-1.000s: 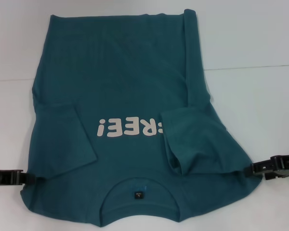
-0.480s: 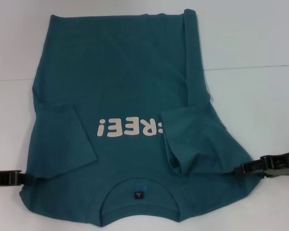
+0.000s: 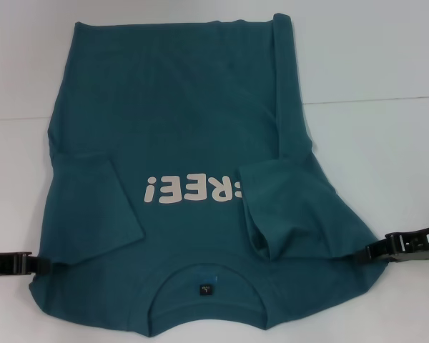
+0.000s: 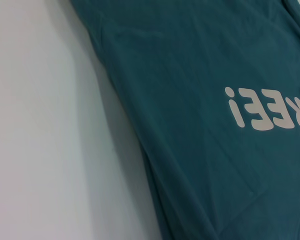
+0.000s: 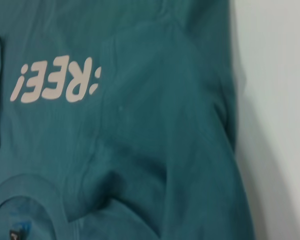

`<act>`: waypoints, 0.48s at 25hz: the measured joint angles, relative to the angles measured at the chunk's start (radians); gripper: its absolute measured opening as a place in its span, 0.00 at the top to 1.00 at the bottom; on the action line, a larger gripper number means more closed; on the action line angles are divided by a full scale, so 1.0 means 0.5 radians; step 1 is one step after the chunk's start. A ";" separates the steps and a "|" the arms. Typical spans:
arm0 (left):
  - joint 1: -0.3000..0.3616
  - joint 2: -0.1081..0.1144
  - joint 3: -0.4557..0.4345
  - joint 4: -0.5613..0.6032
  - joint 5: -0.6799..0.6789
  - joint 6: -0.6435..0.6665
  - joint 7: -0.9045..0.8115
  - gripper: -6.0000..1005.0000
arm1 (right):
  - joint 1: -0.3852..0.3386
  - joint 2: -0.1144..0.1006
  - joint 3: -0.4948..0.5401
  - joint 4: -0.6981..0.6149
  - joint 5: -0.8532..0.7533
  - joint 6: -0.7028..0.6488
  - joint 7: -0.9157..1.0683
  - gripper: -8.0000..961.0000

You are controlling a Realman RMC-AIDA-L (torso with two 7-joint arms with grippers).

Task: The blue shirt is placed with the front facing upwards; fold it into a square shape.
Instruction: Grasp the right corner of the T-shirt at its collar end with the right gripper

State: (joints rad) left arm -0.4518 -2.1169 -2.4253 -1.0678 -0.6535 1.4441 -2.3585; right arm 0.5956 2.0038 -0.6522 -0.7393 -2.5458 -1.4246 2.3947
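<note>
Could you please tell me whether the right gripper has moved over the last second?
Yes. The right gripper first moved inward toward the blue shirt, then backed off slightly, ending a little nearer the shirt's shoulder edge than it started.

Looks like a lab or robot test bench, not a home. Plain white matte tabletop (image 3: 386, 64) fills every view, with a thin dark seam (image 3: 372, 100) running across it. Only one item laid out: large teal-blue cotton T-shirt with off-white chest print (image 3: 186, 128), spread flat. Black robot gripper hardware at both side edges of the head view. No walls, furniture or background visible to narrow it further.
</note>
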 joint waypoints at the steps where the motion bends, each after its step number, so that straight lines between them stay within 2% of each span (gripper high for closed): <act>1: 0.000 0.000 0.000 -0.001 0.000 0.000 0.000 0.99 | 0.002 0.002 -0.004 0.001 0.000 -0.004 -0.008 0.44; 6: 0.003 0.001 0.000 -0.025 0.000 0.019 0.001 0.99 | -0.002 0.007 0.002 -0.018 0.009 -0.076 -0.035 0.67; 9: 0.004 0.008 -0.017 -0.030 0.000 0.032 0.002 0.99 | -0.004 -0.005 0.011 -0.025 0.012 -0.088 -0.037 0.91; 12: 0.003 0.009 -0.048 -0.030 0.000 0.044 0.012 0.99 | -0.005 -0.006 0.013 -0.025 0.013 -0.085 -0.037 0.92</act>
State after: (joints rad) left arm -0.4501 -2.1124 -2.4490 -1.0830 -0.6534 1.4661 -2.3527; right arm 0.5930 2.0007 -0.6458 -0.7518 -2.5392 -1.4672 2.3760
